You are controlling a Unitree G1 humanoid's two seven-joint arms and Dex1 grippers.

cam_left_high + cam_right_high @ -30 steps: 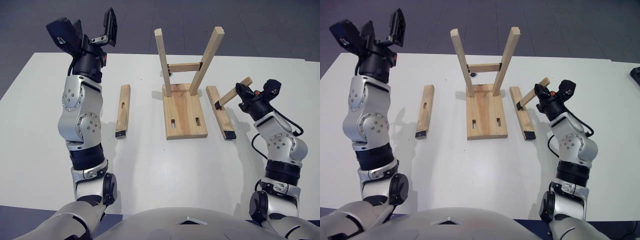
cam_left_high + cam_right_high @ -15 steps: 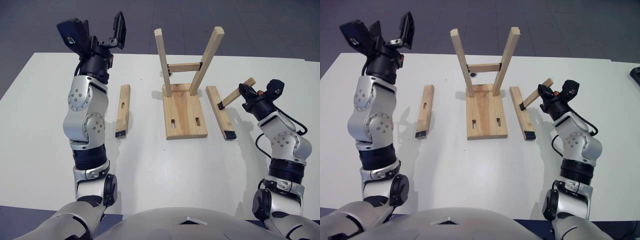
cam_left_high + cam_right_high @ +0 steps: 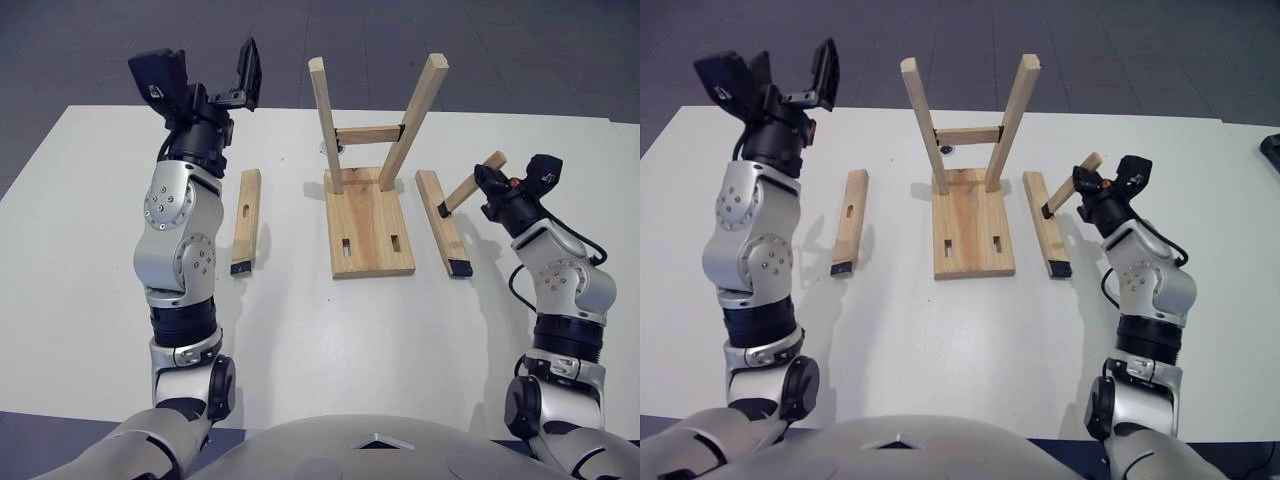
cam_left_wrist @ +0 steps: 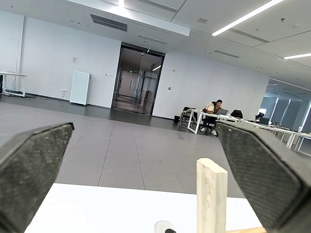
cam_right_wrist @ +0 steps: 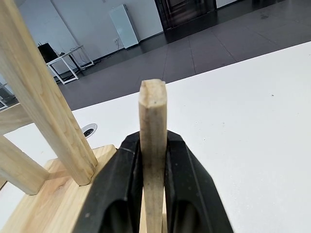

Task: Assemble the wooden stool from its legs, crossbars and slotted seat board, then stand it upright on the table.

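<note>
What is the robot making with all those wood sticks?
The robot is building a wooden stool. The seat board lies flat on the table with two legs standing in it, joined by a crossbar. The right gripper is shut on a second crossbar, slanted beside a loose leg right of the board. The left gripper is open and empty, raised above the table. Another loose leg lies left of the board.

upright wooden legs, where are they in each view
Left eye view: both upright wooden legs, centre, far side.
Right eye view: same legs, centre.
Left wrist view: one leg top inside the open left gripper.
Right wrist view: legs beside the gripped short wooden crossbar.
Shared: round table grommet.
</note>
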